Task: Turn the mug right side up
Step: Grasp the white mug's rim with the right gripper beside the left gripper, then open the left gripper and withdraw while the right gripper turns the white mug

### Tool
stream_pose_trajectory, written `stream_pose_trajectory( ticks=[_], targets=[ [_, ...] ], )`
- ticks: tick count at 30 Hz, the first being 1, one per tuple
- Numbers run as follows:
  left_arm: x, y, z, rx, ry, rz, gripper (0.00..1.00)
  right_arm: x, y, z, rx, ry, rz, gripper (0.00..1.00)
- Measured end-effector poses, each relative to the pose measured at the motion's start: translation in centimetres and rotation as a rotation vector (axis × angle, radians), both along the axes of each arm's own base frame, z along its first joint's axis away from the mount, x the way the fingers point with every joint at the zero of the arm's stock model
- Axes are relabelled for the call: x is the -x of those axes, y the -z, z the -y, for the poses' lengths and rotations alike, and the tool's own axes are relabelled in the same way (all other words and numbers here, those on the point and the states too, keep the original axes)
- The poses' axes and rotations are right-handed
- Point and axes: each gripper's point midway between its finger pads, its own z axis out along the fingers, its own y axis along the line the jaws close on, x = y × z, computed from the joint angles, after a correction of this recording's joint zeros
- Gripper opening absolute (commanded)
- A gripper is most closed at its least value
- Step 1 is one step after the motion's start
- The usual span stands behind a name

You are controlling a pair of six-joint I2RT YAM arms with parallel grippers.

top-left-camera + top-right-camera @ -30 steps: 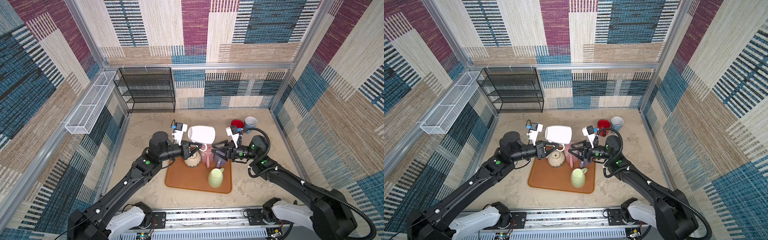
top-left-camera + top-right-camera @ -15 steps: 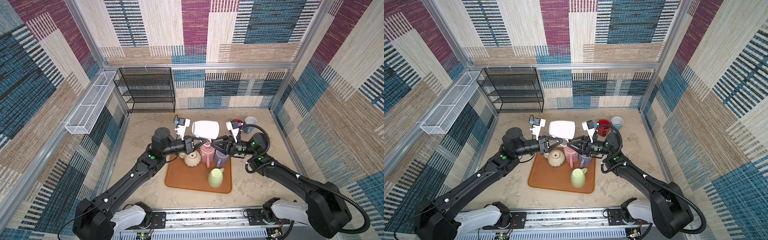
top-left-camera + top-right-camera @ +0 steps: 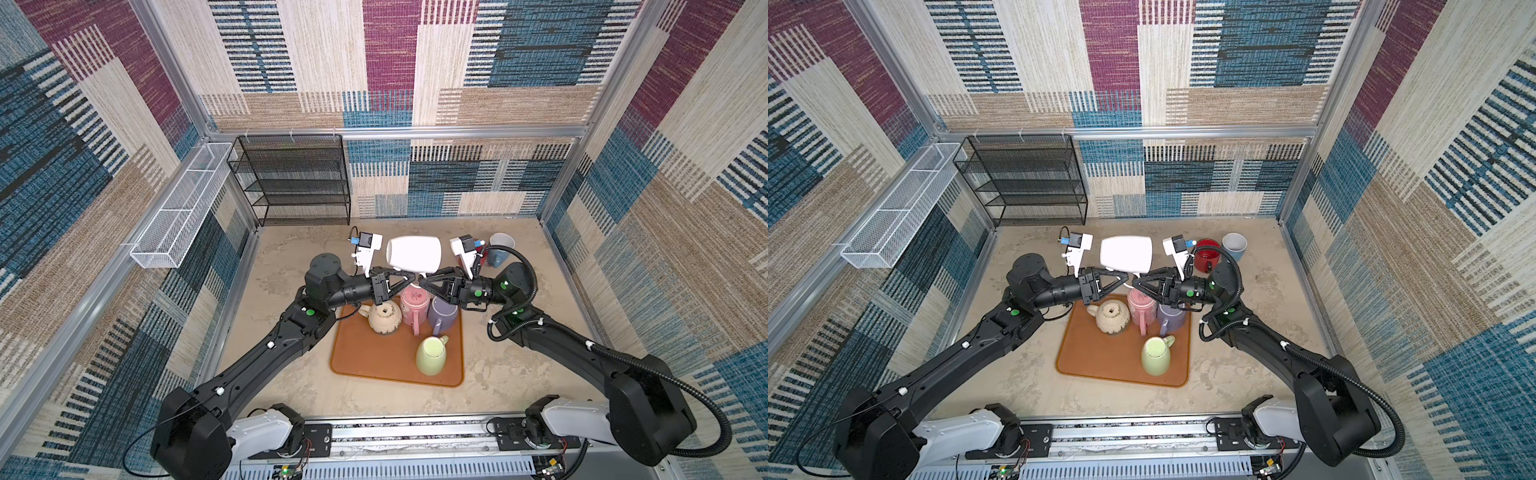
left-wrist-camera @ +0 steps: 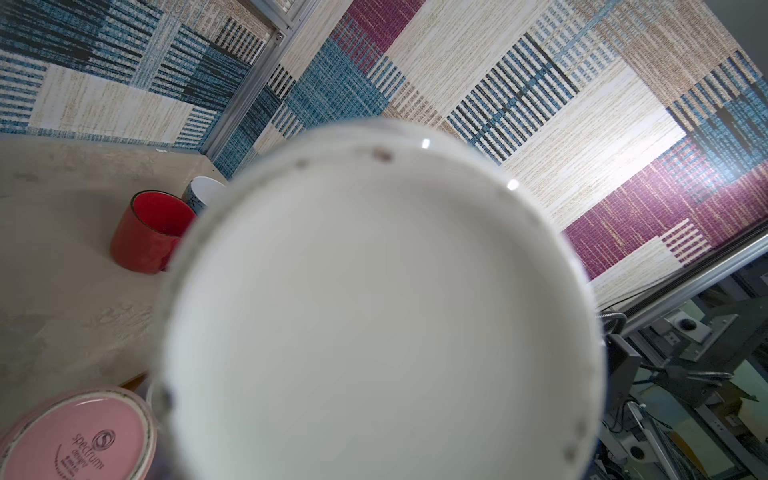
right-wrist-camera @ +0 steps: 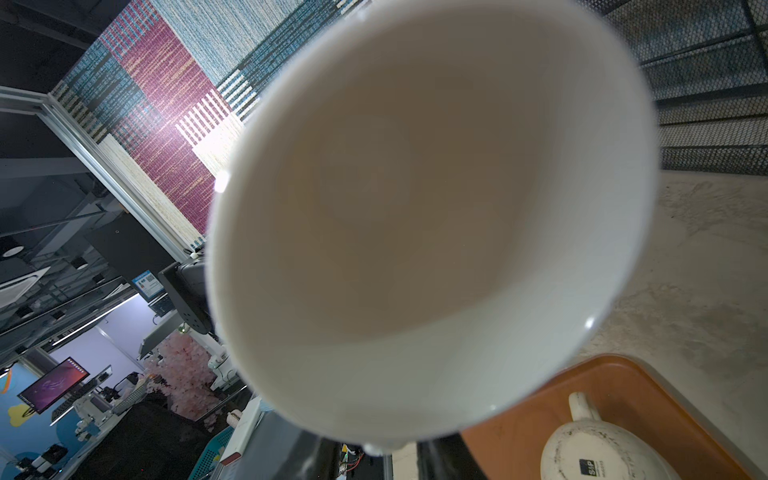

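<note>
A white mug [image 3: 413,254] hangs on its side in the air over the tray, handle downward, in both top views [image 3: 1126,253]. My left gripper [image 3: 402,272] is shut on the handle from the mug's base side. The left wrist view is filled in the middle by the mug's flat bottom [image 4: 374,311], which hides the fingers. My right gripper [image 3: 422,280] meets it from the mouth side. The right wrist view looks into the mug's hollow [image 5: 415,208]. Its dark fingers [image 5: 286,453] stand either side of the handle's white stub [image 5: 382,449] with gaps showing, so it is open.
Under the mug an orange tray [image 3: 374,365] holds a beige pot [image 3: 384,318], an upturned pink mug [image 3: 413,301], a purple mug [image 3: 442,316] and a green mug [image 3: 432,355]. A red mug [image 3: 1206,253] and a blue one [image 3: 500,247] stand back right. A black wire shelf [image 3: 299,178] stands back left.
The left gripper has carried the mug a little higher and toward the back. The right gripper has come in to the handle and narrowed its jaws.
</note>
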Motion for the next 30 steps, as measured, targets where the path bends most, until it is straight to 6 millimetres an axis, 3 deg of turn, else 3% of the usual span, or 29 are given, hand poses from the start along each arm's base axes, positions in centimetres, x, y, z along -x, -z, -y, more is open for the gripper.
stream_pose_trajectory(
  ticks=[19, 23, 27, 30],
  targets=[
    [0.0, 0.4, 0.9, 0.097, 0.027, 0.055, 0.0, -0.3, -0.8, 0.4, -0.055, 0.02, -0.034, 0.21],
    [0.0, 0.7, 1.2, 0.115, 0.032, 0.048, 0.0, -0.3, -0.7, 0.4, -0.061, 0.025, -0.039, 0.16],
    [0.0, 0.7, 1.2, 0.13, 0.036, 0.04, 0.0, -0.3, -0.6, 0.5, -0.064, 0.027, -0.034, 0.03],
    [0.1, 0.7, 1.2, 0.135, 0.038, 0.039, 0.09, -0.2, -0.7, 0.6, -0.065, 0.029, -0.029, 0.0]
  ],
)
